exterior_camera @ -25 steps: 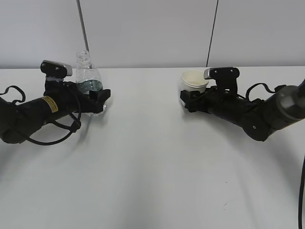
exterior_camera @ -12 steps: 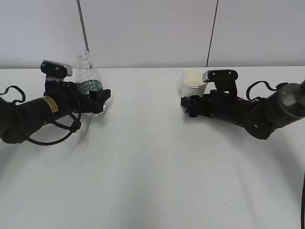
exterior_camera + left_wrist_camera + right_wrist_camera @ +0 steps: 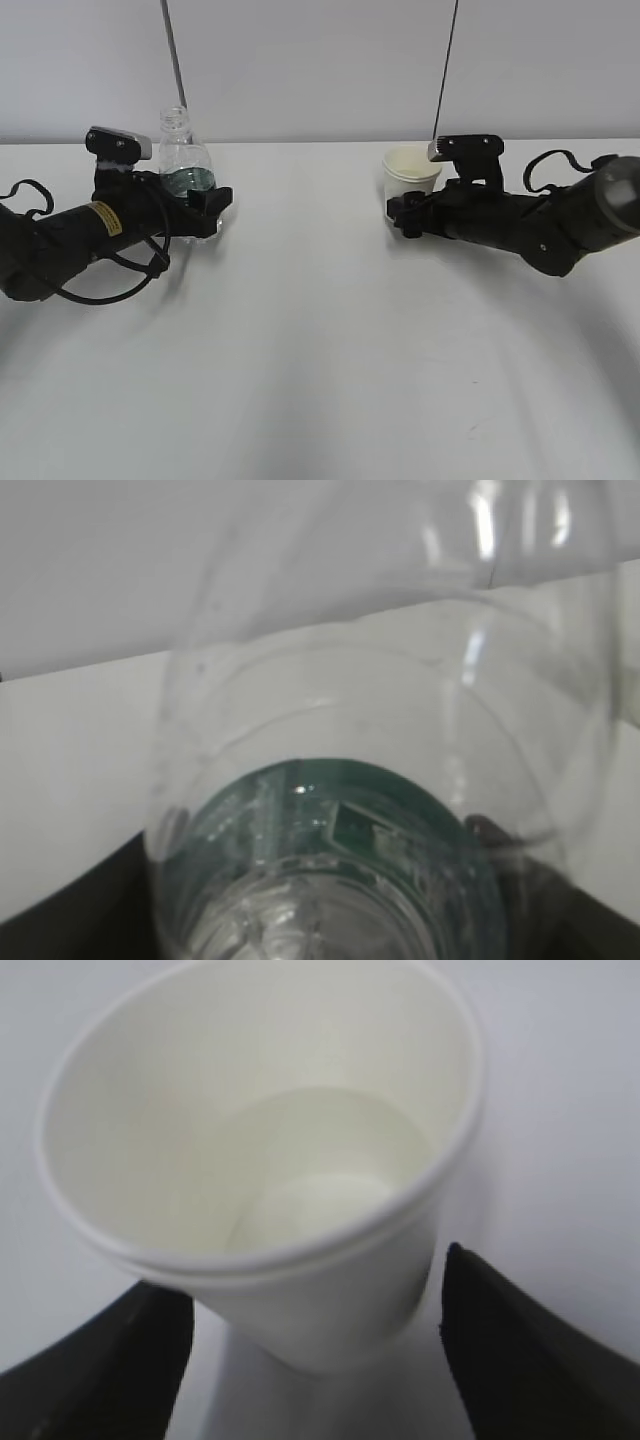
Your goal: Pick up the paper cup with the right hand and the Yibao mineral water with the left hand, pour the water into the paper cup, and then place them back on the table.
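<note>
The Yibao mineral water (image 3: 185, 160), a clear uncapped bottle with a dark green label, stands upright at the back left of the table (image 3: 320, 350). My left gripper (image 3: 205, 205) is shut on its lower body. In the left wrist view the bottle (image 3: 330, 780) fills the frame between the dark fingers (image 3: 80, 910). I cannot make out any water in it. The paper cup (image 3: 410, 172) stands at the back right. My right gripper (image 3: 402, 212) is open around the cup's base. The cup (image 3: 260, 1160) sits between its fingers (image 3: 520, 1360) with a small gap on each side.
A pale wall rises right behind the table's far edge. Two thin cables (image 3: 172, 50) hang down it, one above the bottle and one above the cup. Black cable loops (image 3: 100, 290) lie on the table beside the left arm.
The right arm has drawn back to the right, so its fingers reach less far past the cup. The cup stays on the table. The left arm and the bottle have not moved.
</note>
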Controlling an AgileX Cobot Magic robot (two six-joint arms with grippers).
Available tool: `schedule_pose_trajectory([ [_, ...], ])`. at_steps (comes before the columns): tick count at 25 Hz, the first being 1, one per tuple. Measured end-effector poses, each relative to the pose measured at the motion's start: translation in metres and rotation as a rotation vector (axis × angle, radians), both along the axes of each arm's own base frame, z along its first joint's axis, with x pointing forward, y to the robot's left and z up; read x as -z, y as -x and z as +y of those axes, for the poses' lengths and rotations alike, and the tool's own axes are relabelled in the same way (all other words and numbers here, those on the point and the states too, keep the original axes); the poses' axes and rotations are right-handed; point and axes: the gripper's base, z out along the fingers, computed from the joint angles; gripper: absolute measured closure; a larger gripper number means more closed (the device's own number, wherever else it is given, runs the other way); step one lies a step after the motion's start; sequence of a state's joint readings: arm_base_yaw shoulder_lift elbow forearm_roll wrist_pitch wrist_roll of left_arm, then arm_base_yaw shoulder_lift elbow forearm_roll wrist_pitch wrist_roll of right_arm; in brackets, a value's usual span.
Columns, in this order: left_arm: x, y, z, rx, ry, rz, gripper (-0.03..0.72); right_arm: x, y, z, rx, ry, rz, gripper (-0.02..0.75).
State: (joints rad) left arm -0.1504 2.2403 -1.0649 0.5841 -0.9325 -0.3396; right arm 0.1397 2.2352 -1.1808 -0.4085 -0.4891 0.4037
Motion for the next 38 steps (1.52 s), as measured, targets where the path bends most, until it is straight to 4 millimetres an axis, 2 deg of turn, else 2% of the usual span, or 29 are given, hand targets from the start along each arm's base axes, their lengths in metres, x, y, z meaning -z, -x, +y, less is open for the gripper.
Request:
schedule_pose_trajectory([
  [10, 0.000, 0.000, 0.000, 0.000, 0.000, 0.000, 0.188, 0.002, 0.003, 0.000, -0.032, 0.049, 0.051, 0.145],
  [15, 0.000, 0.000, 0.000, 0.000, 0.000, 0.000, 0.188, -0.004, 0.009, -0.002, -0.026, 0.058, 0.073, 0.145],
  [22, 0.000, 0.000, 0.000, 0.000, 0.000, 0.000, 0.188, -0.023, 0.033, -0.007, -0.010, 0.073, 0.103, 0.145],
  [29, -0.001, 0.000, 0.000, 0.001, 0.006, -0.004, 0.187, -0.057, 0.052, -0.012, 0.003, 0.096, 0.083, 0.145],
  [31, -0.001, 0.000, 0.000, 0.003, 0.012, -0.008, 0.171, -0.064, 0.054, -0.014, 0.011, 0.119, 0.091, 0.145],
  [35, -0.002, 0.000, -0.001, 0.003, 0.024, -0.010, 0.083, -0.076, 0.056, -0.015, 0.016, 0.135, 0.081, 0.145],
  [38, -0.002, 0.000, -0.001, 0.003, 0.025, -0.011, 0.059, -0.085, 0.058, -0.016, 0.019, 0.140, 0.067, 0.145],
])
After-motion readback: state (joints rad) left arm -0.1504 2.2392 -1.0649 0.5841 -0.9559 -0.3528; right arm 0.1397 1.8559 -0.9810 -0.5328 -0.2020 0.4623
